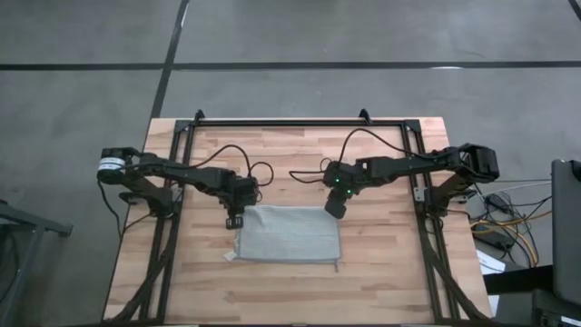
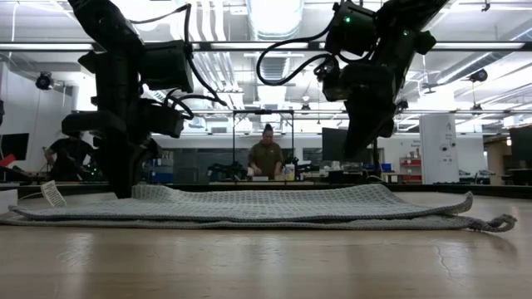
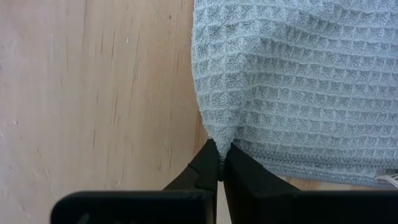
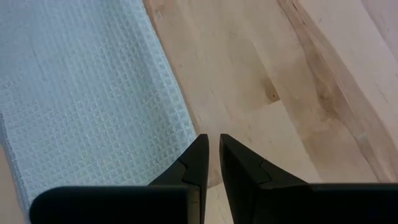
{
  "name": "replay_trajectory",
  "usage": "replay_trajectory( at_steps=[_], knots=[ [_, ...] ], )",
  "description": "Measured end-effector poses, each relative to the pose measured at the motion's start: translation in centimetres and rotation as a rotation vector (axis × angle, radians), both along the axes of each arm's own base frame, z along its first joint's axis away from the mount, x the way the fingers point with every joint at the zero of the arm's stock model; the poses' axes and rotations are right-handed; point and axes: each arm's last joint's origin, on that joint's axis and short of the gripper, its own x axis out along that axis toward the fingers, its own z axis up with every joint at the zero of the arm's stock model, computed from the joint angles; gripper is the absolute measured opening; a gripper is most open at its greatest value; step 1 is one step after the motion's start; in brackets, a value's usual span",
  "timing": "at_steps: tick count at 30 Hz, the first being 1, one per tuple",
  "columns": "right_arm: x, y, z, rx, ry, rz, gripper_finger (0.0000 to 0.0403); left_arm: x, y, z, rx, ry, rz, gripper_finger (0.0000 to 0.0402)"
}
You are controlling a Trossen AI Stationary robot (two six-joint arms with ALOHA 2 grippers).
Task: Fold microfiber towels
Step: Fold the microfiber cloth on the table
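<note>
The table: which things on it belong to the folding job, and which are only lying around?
Job:
- grey-green towel, already folded over
- left gripper, shut on the towel's corner
- right gripper, slightly open at the towel's edge, holding nothing

Lying about:
- cables on the wooden table

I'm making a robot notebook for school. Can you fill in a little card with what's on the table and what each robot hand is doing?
Table: wooden tabletop
Cloth: grey-green towel, already folded over, lying flat
Tag: small white tag at the towel's edge
Left gripper: shut, pinching the towel's far left corner
Right gripper: fingers slightly apart, at the towel's far right corner, holding nothing that shows
Background: a person beyond the table
</note>
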Motion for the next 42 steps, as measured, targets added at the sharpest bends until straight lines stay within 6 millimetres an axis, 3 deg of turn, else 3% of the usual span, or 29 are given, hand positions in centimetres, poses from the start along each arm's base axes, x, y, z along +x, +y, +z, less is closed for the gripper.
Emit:
replay_trajectory(
  at_steps=[11,30,42],
  knots=[
    [0.2,0.0,0.3,-0.005,-0.034,-0.004,0.0048,0.0,0.0,0.0,0.0,0.0,0.0,0.0014],
    [0.1,0.0,0.4,0.01,-0.036,-0.017,0.0171,0.0,0.0,0.0,0.0,0.0,0.001,0.0014],
    [-0.7,0.1,-1.6,0.036,0.016,-0.055,0.018,0.0,0.0,0.0,0.0,0.0,0.001,0.0014]
  ],
)
